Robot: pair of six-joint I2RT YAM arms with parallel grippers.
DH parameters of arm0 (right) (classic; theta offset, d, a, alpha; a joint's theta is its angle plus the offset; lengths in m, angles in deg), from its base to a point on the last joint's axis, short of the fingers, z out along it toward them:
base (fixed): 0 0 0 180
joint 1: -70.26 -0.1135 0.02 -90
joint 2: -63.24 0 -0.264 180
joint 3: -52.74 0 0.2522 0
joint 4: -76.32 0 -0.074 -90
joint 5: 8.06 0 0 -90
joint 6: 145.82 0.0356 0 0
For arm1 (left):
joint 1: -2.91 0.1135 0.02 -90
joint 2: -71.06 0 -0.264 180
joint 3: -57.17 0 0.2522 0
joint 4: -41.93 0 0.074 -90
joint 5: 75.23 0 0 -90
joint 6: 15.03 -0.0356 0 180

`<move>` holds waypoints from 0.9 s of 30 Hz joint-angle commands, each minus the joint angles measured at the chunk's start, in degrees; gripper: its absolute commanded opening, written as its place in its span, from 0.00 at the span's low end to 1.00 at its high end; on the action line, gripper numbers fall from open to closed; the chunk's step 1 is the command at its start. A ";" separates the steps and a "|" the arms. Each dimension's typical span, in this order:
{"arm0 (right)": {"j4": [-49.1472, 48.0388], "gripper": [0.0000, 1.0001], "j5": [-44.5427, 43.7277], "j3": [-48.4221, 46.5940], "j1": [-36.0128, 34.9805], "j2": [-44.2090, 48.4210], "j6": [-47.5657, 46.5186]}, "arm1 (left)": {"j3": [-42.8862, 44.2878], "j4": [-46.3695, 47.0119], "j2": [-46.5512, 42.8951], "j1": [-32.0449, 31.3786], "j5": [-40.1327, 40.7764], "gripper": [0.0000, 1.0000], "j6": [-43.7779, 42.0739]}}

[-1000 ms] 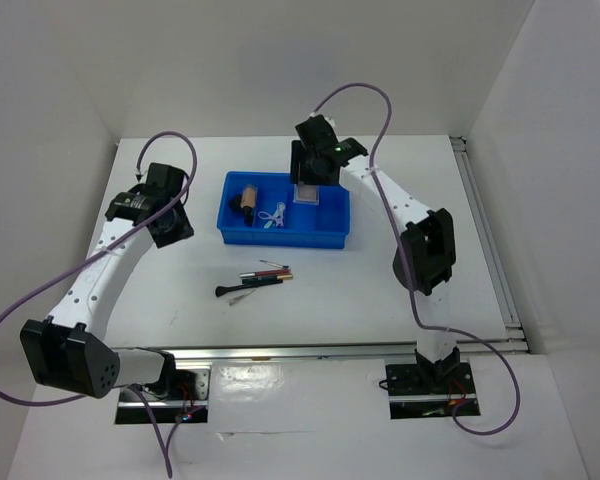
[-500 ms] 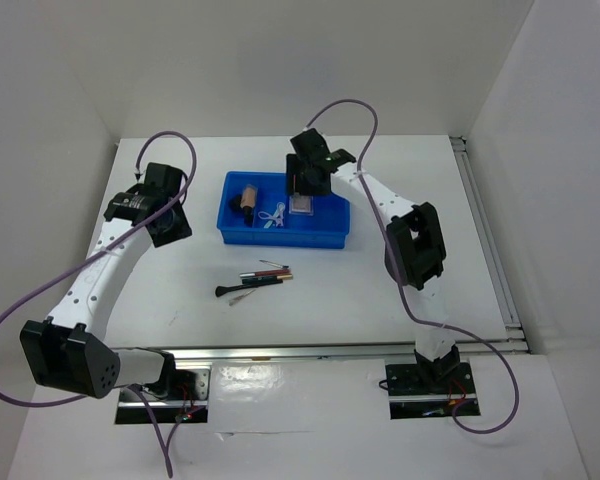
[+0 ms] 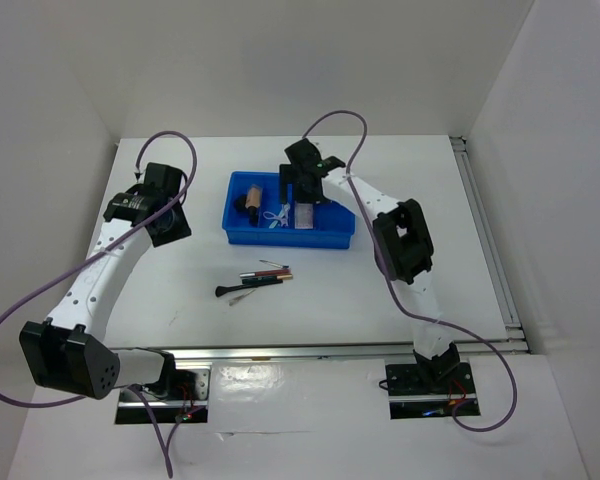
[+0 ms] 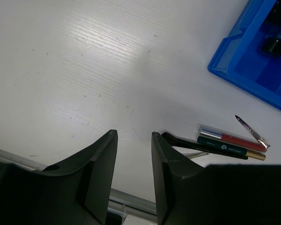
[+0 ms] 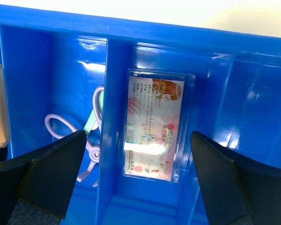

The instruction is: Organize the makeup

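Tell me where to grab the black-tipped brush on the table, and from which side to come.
Grip the black-tipped brush near its black head, coming straight down with the jaws across its length. It lies flat on the table, and only that end seems to poke clear of the green pencil lying along its handle.

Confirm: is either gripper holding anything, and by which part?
Nothing held. Right gripper stands open over the packet lying in the tray; left gripper open, empty, above the table.

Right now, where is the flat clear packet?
In the right wrist view, the clear packet lies flat in a blue tray compartment, just right of the lilac plastic piece.
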 commanded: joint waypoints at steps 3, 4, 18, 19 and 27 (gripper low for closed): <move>-0.20 0.94 -2.55 -0.71 -0.99 9.83 -0.60 | 0.29 0.21 -1.75 0.29 0.98 0.48 -0.75; -0.21 0.92 -2.55 0.17 -2.56 11.41 -1.38 | 0.29 0.21 -1.75 0.29 1.50 0.48 -0.75; -6.28 0.33 7.30 29.70 -22.08 28.67 -12.37 | 2.75 0.21 -5.09 0.29 5.37 0.48 -0.75; -6.27 0.36 5.47 29.71 -23.48 28.04 -12.38 | 2.75 0.21 -5.79 0.29 5.37 0.48 -0.75; -6.80 0.53 4.31 26.89 -30.17 20.40 -14.13 | -5.33 -1.73 -7.64 0.29 0.02 0.47 3.28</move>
